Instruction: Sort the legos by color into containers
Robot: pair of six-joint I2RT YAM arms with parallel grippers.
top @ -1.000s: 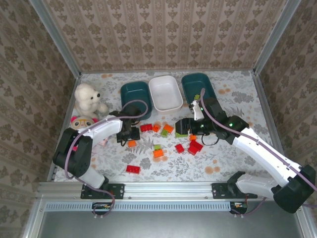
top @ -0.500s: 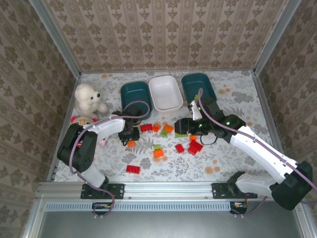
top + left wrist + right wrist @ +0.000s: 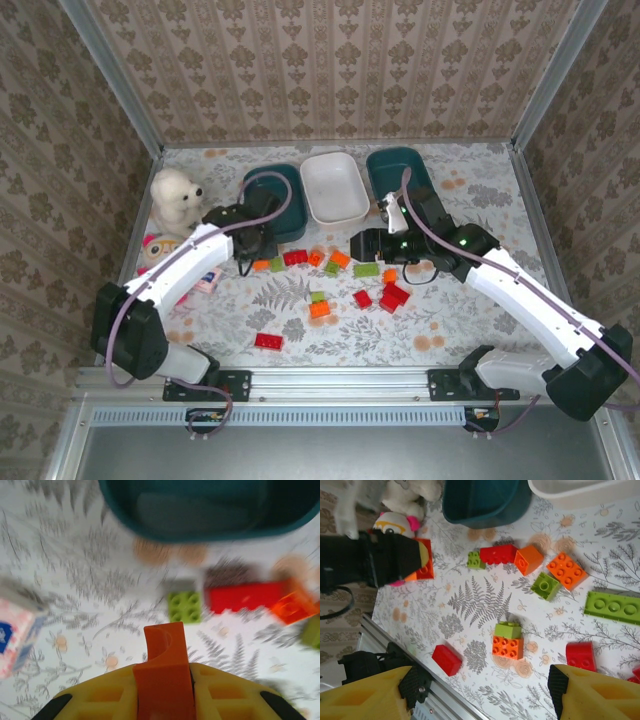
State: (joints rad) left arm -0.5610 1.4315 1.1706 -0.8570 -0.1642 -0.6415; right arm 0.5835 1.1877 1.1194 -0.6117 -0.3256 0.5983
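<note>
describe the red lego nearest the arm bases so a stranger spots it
Find the metal rail at the near edge. Just beyond it, left of centre, lies the red lego. It sits alone; the other red legos crowd among orange and green ones.

Items apart from the sorting, on the floral desk (image 3: pixel 480 190).
White plush bear (image 3: pixel 176 197) at the left edge; pink plush toy (image 3: pixel 158 246) just beside it, nearer side.

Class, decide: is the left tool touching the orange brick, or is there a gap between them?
Touching. The left wrist view shows the orange brick pressed between both yellow fingers of the left tool, with no gap on either side.
</note>
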